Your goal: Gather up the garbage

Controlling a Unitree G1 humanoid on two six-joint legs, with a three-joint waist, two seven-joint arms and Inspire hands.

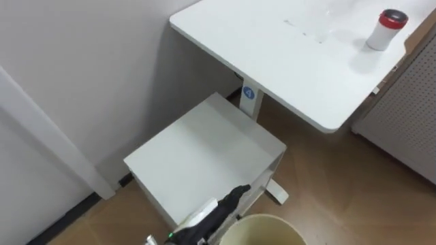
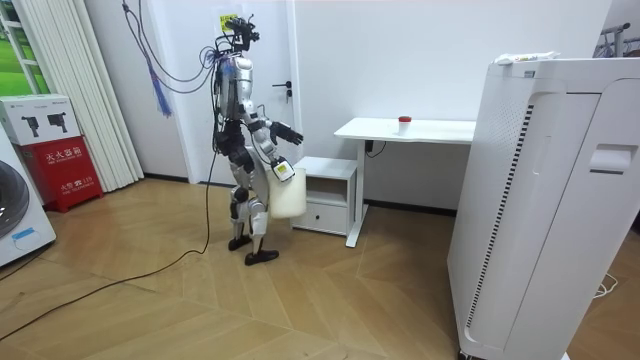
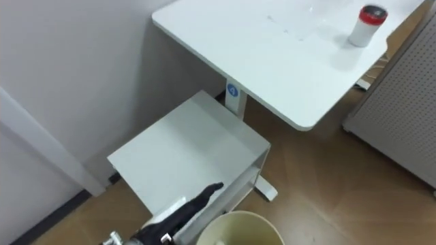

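You see: worktop – white, smooth, faint sheen, laminate look | container – white plastic body, glossy red cap | low cabinet – white board, matt | floor – wood herringbone, satin | bucket – cream plastic, smooth | side panel – pale, perforated, matt

Lower edge cuts the left hand at the wrist; straight fingers are in frame. Just right of and below the fingers, the bin shows its far rim alone, inside unreadable. Well beyond the fingers, the table is cropped at its right end. Room view: grip on the bin too small to resolve.
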